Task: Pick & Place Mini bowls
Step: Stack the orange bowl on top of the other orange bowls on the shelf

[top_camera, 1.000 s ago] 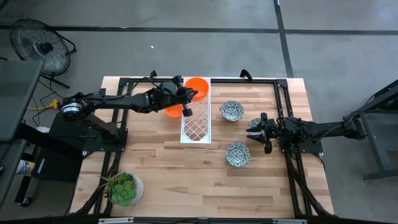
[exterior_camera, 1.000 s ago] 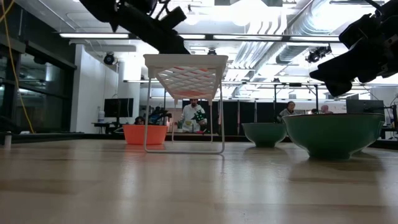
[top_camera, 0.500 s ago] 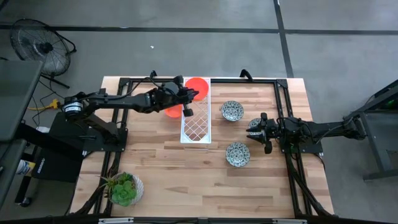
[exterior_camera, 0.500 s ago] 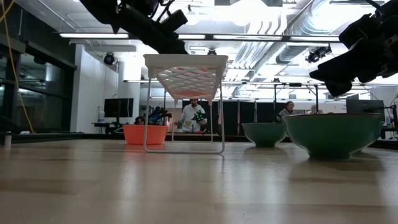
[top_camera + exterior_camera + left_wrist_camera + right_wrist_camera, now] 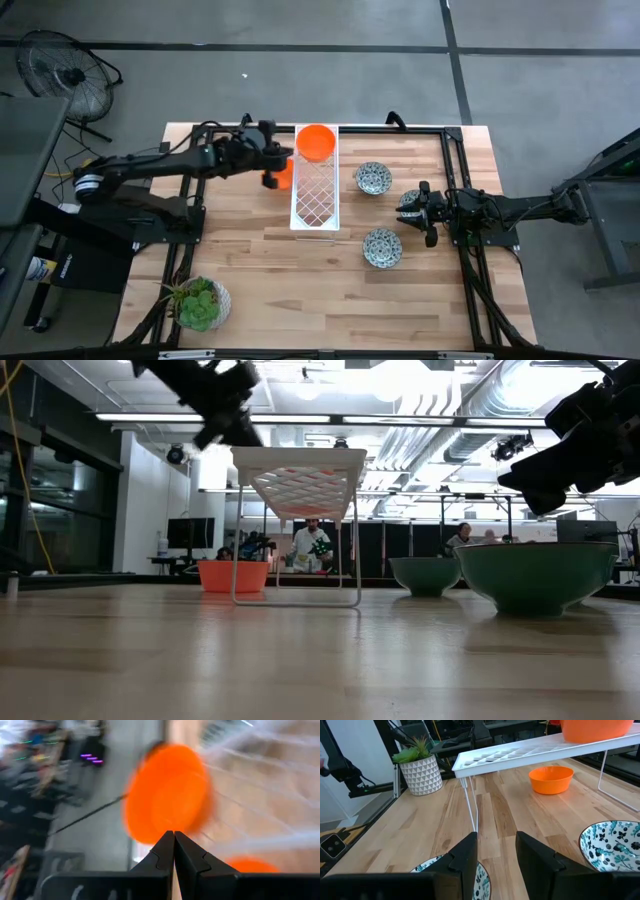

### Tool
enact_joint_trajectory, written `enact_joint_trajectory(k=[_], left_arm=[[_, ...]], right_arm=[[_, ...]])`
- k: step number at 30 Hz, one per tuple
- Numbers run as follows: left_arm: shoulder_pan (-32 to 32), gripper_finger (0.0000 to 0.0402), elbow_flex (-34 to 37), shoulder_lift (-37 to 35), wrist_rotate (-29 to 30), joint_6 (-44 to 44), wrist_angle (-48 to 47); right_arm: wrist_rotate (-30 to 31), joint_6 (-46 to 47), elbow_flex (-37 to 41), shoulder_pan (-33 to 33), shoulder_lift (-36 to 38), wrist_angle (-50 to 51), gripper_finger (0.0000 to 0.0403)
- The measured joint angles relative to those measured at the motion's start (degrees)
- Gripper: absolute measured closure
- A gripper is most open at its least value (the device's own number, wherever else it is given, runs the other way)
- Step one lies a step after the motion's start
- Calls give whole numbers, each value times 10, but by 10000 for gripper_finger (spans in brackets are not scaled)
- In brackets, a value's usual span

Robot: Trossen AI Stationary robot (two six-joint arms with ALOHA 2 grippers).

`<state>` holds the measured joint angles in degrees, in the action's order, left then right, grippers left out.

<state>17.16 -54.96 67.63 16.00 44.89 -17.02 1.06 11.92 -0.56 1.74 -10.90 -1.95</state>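
High view: the left gripper [image 5: 272, 160], fingers pressed together and holding nothing, hangs just left of the white wire rack [image 5: 315, 190], above an orange bowl [image 5: 281, 172] sitting on the worktop [image 5: 300, 270] beside the rack, while a second orange bowl [image 5: 316, 141] sits on the rack's far end. Over on the right, the right gripper [image 5: 408, 210] hangs with its fingers parted and empty between two patterned bowls, one farther back [image 5: 373, 179] and one nearer [image 5: 382, 248]. A potted plant [image 5: 200, 303] stands at the front left corner.
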Motion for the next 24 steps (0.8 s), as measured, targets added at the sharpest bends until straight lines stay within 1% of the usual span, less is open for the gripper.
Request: enact_joint_trajectory(k=[2, 5, 7, 9, 13, 16, 19, 22, 24], left_arm=[[16, 396, 1, -11, -35, 8, -56], [44, 395, 0, -16, -82, 9, -107], [64, 386, 0, -18, -123, 18, -135], [81, 365, 0, -18, -164, 28, -155], [101, 293, 0, -18, -236, 42, -189], [102, 235, 0, -18, -237, 44, -206], [102, 190, 0, -18, -233, 47, -220], [102, 164, 0, -18, -231, 61, -236], [102, 158, 0, -12, -226, 62, -240]], right_arm=[[0, 0, 0, 0, 0, 0, 281], [0, 0, 0, 0, 0, 0, 281], [0, 0, 0, 0, 0, 0, 281], [0, 0, 0, 0, 0, 0, 281], [0, 0, 0, 0, 0, 0, 281], [0, 0, 0, 0, 0, 0, 281], [0, 0, 0, 0, 0, 0, 281], [0, 0, 0, 0, 0, 0, 281], [0, 0, 0, 0, 0, 0, 281]])
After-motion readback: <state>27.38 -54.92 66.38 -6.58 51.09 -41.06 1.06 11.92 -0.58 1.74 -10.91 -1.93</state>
